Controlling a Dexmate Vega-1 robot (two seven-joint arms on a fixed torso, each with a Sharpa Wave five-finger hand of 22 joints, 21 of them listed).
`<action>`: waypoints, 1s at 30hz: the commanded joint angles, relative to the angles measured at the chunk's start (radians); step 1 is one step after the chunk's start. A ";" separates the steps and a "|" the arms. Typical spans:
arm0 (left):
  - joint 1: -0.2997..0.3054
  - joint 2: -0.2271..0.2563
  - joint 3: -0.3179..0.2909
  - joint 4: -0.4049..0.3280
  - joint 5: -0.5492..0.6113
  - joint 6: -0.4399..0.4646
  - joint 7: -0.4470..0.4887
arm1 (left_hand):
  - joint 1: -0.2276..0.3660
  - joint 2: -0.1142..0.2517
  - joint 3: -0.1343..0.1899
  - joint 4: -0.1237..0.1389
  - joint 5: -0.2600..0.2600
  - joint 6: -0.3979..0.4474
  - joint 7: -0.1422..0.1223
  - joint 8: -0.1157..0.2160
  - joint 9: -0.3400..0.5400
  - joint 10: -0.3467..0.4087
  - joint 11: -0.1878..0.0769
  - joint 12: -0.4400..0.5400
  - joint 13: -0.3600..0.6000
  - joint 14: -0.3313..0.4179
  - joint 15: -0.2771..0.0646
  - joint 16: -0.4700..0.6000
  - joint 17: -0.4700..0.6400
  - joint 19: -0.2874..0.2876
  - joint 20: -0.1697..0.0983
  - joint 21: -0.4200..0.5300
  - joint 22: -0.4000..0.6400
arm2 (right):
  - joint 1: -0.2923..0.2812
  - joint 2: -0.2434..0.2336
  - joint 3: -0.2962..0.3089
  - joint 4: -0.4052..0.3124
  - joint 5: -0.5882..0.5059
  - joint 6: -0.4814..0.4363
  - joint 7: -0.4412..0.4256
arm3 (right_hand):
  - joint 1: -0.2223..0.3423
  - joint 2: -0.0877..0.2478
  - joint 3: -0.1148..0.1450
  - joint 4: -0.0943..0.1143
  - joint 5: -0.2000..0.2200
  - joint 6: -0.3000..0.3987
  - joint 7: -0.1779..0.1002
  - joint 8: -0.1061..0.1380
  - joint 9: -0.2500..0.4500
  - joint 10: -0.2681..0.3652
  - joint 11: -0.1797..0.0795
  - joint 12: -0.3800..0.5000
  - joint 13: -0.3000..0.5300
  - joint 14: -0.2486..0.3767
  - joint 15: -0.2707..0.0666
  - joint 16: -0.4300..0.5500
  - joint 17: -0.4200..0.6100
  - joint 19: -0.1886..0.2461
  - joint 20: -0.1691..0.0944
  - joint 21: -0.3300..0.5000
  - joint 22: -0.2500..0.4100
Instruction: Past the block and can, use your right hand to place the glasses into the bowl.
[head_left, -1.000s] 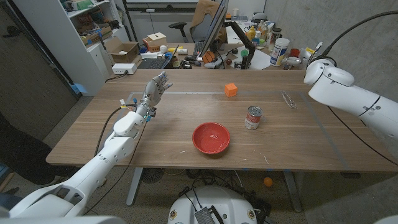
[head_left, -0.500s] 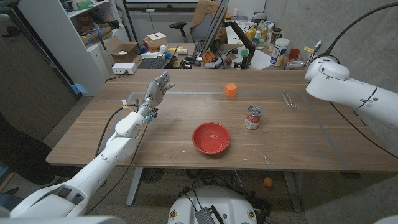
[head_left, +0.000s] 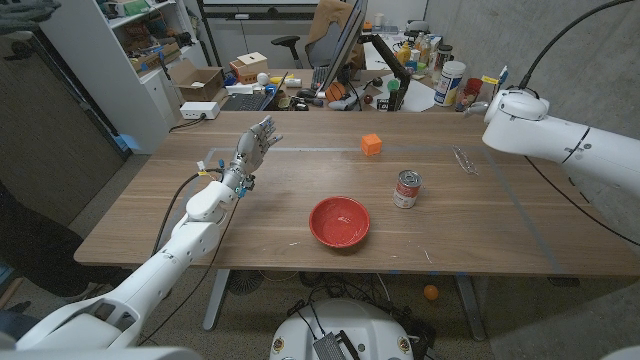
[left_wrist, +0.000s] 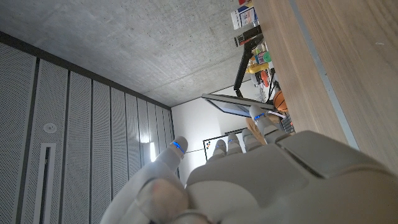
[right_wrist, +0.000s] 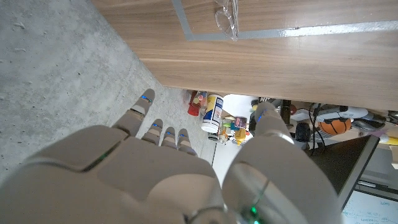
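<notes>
Glasses (head_left: 463, 159) lie on the desk (head_left: 290, 190) at its far right, apart from everything else, near the desk's far edge. Their long axis runs roughly front to back, a little slanted, as we read it from the head view.

Our right arm comes in from the right, its white forearm hanging just beside and beyond the glasses. In the right wrist view our right hand (right_wrist: 186, 180) shows its back, fingers apart and reaching out, nothing in it; the glasses (right_wrist: 227, 18) lie ahead of the fingertips, apart from them, on the wood beside a grey tape line. The right hand is by far the nearer one.

Left hand (head_left: 250, 148) stands raised over the desk's left side, fingers spread, holding nothing, well apart from the glasses.

Count: one pair of glasses, one red bowl (head_left: 339, 221), one can (head_left: 406, 188), one orange block (head_left: 371, 144). The bowl sits near the desk's front middle; the can stands between glasses and bowl, the block farther back.

We judge the coming move a reach down onto the glasses, then a carry toward the front left, past the can, to the bowl.
</notes>
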 joint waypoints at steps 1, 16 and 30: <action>0.024 0.014 -0.010 -0.023 -0.006 -0.002 0.004 | -0.005 0.100 0.005 0.001 0.005 0.004 -0.003 0.001 0.006 0.003 0.001 0.006 0.004 0.003 0.001 0.007 0.002 0.005 0.003 -0.001 0.001 | 0.097 0.064 -0.111 0.114 0.007 0.007 0.038 | 0.008 0.001 -0.004 0.002 0.008 -0.010 -0.005 0.005 0.004 -0.005 -0.003 0.011 0.005 -0.002 0.002 0.008 0.002 0.007 0.003 0.003 0.005; 0.035 0.018 -0.014 -0.031 -0.009 -0.007 0.004 | -0.006 0.099 0.004 0.001 0.005 0.004 -0.003 0.001 0.006 0.004 0.001 0.006 0.004 0.004 0.002 0.007 0.002 0.007 0.003 -0.004 0.001 | 0.163 0.133 -0.196 0.251 0.004 0.021 0.082 | 0.021 0.004 -0.013 0.003 0.012 -0.015 -0.017 0.006 0.004 -0.011 -0.013 0.012 0.005 -0.004 -0.005 0.010 0.001 0.016 0.004 0.004 0.005; 0.033 0.021 -0.008 -0.043 -0.002 0.007 0.012 | -0.007 0.098 0.003 0.001 0.005 0.006 -0.003 0.002 0.006 0.004 0.000 0.005 0.004 0.004 0.002 0.007 0.002 0.008 0.004 -0.007 0.001 | 0.173 0.163 -0.223 0.339 0.035 0.027 0.101 | 0.029 -0.001 -0.026 0.003 0.016 -0.007 -0.017 0.011 0.004 -0.002 -0.012 0.017 0.006 0.005 -0.009 0.014 0.001 0.021 -0.006 0.005 0.005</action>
